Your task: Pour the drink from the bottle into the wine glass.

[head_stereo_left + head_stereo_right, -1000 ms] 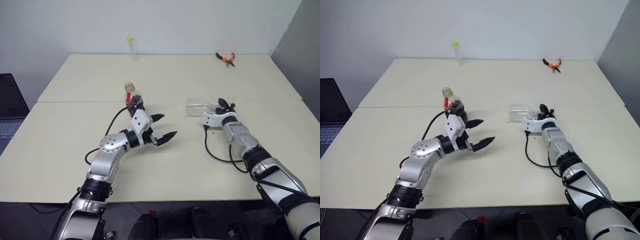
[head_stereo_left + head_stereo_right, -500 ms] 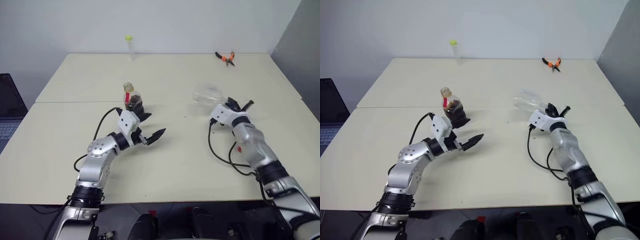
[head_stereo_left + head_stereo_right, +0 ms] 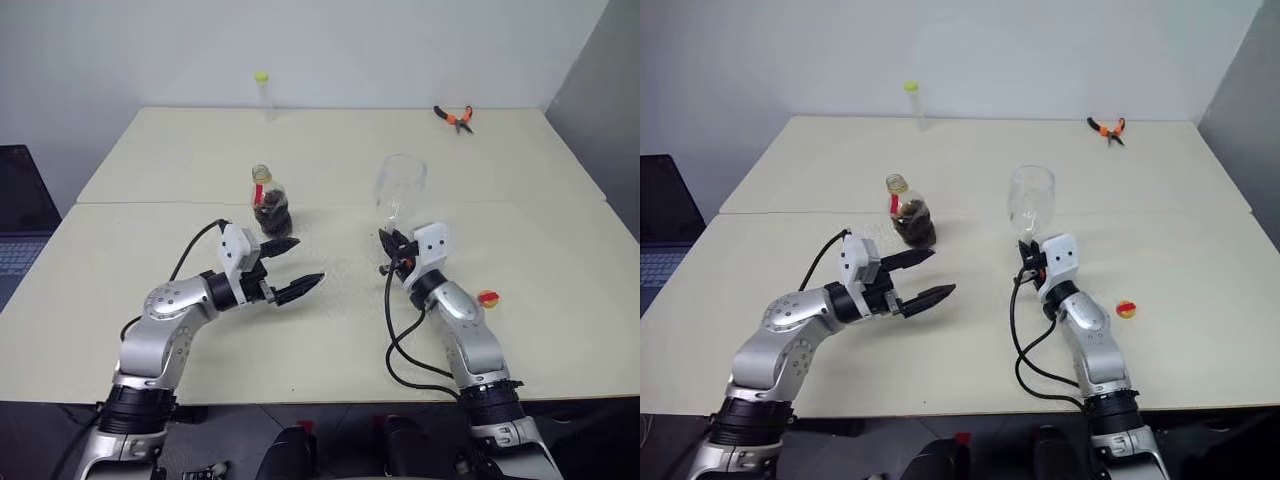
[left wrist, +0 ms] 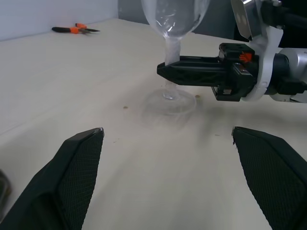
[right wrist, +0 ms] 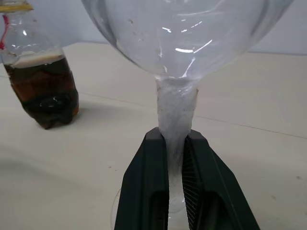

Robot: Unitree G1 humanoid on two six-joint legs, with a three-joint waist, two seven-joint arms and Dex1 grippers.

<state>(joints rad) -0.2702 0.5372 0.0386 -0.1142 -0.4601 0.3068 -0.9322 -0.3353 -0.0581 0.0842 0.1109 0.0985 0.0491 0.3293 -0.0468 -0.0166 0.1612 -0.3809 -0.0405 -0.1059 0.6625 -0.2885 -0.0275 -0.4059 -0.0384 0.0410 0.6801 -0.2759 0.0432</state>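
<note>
A: Where is the wine glass point(image 3: 400, 185)?
B: Upright near the middle of the tabletop point(image 3: 330, 150), bowl up, stem vertical, foot down. The right gripper point(image 5: 176, 158) has its 2 fingers pinching the stem.
A: And the bottle point(image 3: 269, 203)?
B: Standing upright to the left of the glass, well apart from it, neck pointing up, dark drink point(image 5: 45, 91) in its lower half.
A: The left gripper point(image 3: 290, 268)?
B: Just in front of the bottle, fingers spread wide, holding nothing.
</note>
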